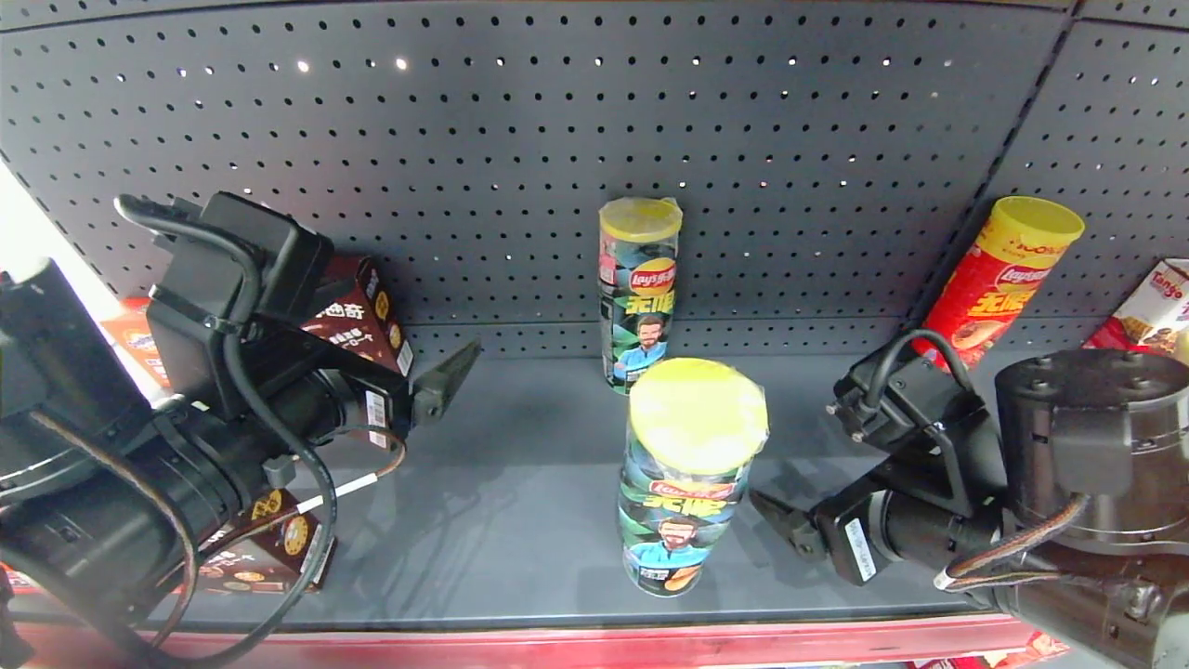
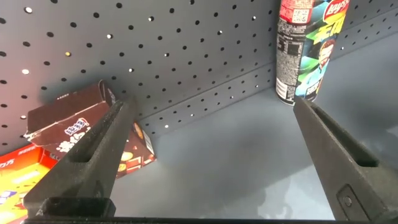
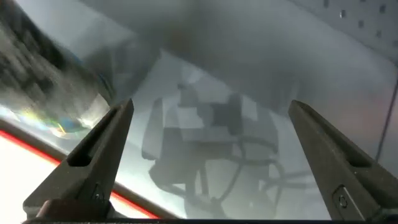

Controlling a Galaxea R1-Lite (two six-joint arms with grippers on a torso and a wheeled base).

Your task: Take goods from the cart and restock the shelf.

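Two green chip cans with yellow lids stand on the grey shelf (image 1: pixel 502 502): one at the back (image 1: pixel 639 297), one near the front edge (image 1: pixel 689 474). My left gripper (image 1: pixel 455 367) hovers open over the shelf's left part, left of the back can (image 2: pixel 305 50), with nothing between its fingers (image 2: pixel 93 162). My right gripper (image 1: pixel 771 516) stands open just right of the front can, low over the shelf. That can shows as a blur (image 3: pixel 50 81) beside the right gripper (image 3: pixel 211 106), outside its open fingers.
A red chip can (image 1: pixel 1008 274) leans at the back right, with a snack packet (image 1: pixel 1152 307) beyond it. Brown boxes sit at the back left (image 1: pixel 358 316) and front left (image 1: pixel 269 548). The shelf's red front lip (image 1: pixel 604 646) runs below. A pegboard wall (image 1: pixel 557 139) closes the back.
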